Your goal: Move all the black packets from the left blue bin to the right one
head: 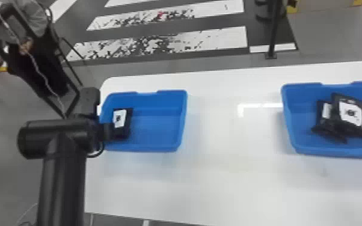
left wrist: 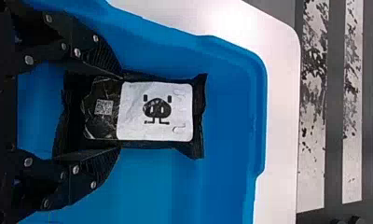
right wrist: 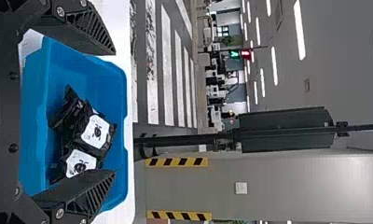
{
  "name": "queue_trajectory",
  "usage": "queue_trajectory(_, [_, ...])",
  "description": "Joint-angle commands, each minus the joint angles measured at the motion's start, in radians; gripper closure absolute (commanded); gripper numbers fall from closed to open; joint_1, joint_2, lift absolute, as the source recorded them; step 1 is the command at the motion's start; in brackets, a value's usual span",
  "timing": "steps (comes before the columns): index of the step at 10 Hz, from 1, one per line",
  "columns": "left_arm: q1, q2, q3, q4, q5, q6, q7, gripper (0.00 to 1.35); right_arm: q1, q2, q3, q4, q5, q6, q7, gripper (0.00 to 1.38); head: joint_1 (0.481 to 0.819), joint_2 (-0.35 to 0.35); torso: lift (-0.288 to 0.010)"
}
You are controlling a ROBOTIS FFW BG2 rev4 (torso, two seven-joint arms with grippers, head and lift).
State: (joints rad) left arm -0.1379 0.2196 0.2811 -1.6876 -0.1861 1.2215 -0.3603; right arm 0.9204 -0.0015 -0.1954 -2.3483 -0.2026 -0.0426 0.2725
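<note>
In the head view, my left gripper (head: pixel 108 131) is at the left side of the left blue bin (head: pixel 159 147), against a black packet (head: pixel 125 129) with a white label. The left wrist view has my left gripper (left wrist: pixel 120 112) closing on this black packet (left wrist: pixel 159 143), a finger at each long edge, inside the bin (left wrist: pixel 222 186). Several black packets (head: pixel 324 124) lie heaped in the right blue bin (head: pixel 291 132). My right gripper (right wrist: pixel 114 112) stands open in the right wrist view, with the right bin (right wrist: pixel 114 79) and its packets (right wrist: pixel 72 121) beyond its fingers.
Both bins stand on a white table (head: pixel 219 180), with a wide stretch of tabletop between them. Behind the table are a black post (head: pixel 273 33) and, at the left, a person in dark trousers.
</note>
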Motion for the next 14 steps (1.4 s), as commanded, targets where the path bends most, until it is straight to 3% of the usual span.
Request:
queue_trajectory(1, [0.0, 0.003, -0.01, 0.003, -0.021, -0.004, -0.002, 0.93, -0.003, 0.002, 0.0, 0.001, -0.003, 0.006, 0.001, 0.13, 0.695, 0.252, -0.14])
queue_trajectory(2, [0.003, 0.004, -0.03, 0.0, -0.031, -0.043, -0.002, 1.25, 0.0, 0.002, 0.0, 0.003, -0.009, 0.006, 0.002, 0.13, 0.695, 0.257, -0.14])
queue_trajectory(4, [0.015, 0.004, -0.058, -0.049, -0.031, -0.093, -0.043, 1.2, -0.003, 0.002, 0.0, 0.003, -0.011, 0.008, 0.005, 0.14, 0.695, 0.242, -0.14])
queue_trajectory(8, [0.199, -0.028, -0.096, -0.434, 0.011, -0.149, -0.06, 1.2, -0.027, 0.002, 0.002, -0.012, -0.013, 0.013, 0.022, 0.14, 0.695, 0.184, -0.14])
queue_trajectory(12, [0.192, -0.029, -0.305, -0.473, 0.218, -0.301, -0.094, 1.2, -0.16, 0.002, 0.06, -0.021, -0.103, 0.116, 0.093, 0.14, 0.695, 0.018, -0.14])
queue_trajectory(14, [0.194, -0.045, -0.401, -0.5, 0.24, -0.328, -0.118, 1.2, -0.233, -0.017, 0.104, -0.021, -0.152, 0.182, 0.114, 0.14, 0.695, -0.046, -0.14])
